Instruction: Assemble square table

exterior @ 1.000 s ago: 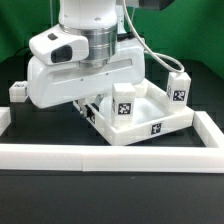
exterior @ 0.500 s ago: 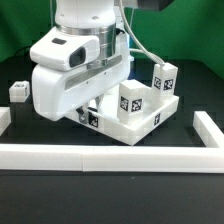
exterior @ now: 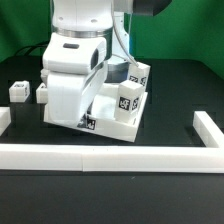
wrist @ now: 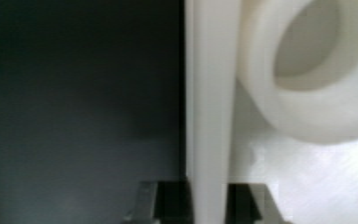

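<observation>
A white plastic square tray-like tabletop [exterior: 113,126], black-and-white tag on its edge, carries two upright tagged white legs [exterior: 128,102]; the tool [wrist: 206,205] is clamped on its thin wall.

The exterior view looks from slightly above, at middling range, over the long low white border wall [exterior: 110,155] and across the black surface [exterior: 185,100], facing the white robot arm [exterior: 75,75]. The wrist view looks along the hand [wrist: 208,205] from very near. Both views share the white plastic square tray-like table top [exterior: 118,128] [wrist: 208,100], whose thin wall the wrist view sees edge-on.
</observation>
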`<state>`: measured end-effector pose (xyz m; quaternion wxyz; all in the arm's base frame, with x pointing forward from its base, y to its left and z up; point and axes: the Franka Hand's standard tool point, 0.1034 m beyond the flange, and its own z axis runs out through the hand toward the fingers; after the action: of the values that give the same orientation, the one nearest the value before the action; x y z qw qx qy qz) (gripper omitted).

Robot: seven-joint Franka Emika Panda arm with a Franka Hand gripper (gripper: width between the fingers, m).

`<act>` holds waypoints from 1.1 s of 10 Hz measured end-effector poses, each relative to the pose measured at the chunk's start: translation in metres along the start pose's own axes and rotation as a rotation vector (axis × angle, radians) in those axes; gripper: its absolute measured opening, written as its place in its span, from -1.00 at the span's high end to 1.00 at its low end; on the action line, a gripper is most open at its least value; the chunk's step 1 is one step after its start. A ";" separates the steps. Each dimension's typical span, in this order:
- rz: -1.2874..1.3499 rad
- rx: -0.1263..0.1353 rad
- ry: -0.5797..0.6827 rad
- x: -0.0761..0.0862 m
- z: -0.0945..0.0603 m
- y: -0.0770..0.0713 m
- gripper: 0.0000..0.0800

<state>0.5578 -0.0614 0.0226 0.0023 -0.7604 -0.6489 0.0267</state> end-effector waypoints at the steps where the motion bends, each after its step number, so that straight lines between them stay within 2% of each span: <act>1: -0.140 -0.116 -0.009 0.001 0.003 0.003 0.85; 2: -0.244 -0.135 -0.020 0.005 0.006 0.000 0.85; 3: -0.337 -0.163 -0.031 0.014 0.005 0.005 0.85; 4: -0.422 -0.212 -0.038 0.026 0.005 0.011 0.83; 6: -0.526 -0.206 -0.049 0.042 0.008 0.012 0.82; 11: -0.826 -0.191 -0.125 0.030 0.010 0.011 0.82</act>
<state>0.5729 -0.0334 0.0115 -0.0969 -0.4304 -0.8973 0.0096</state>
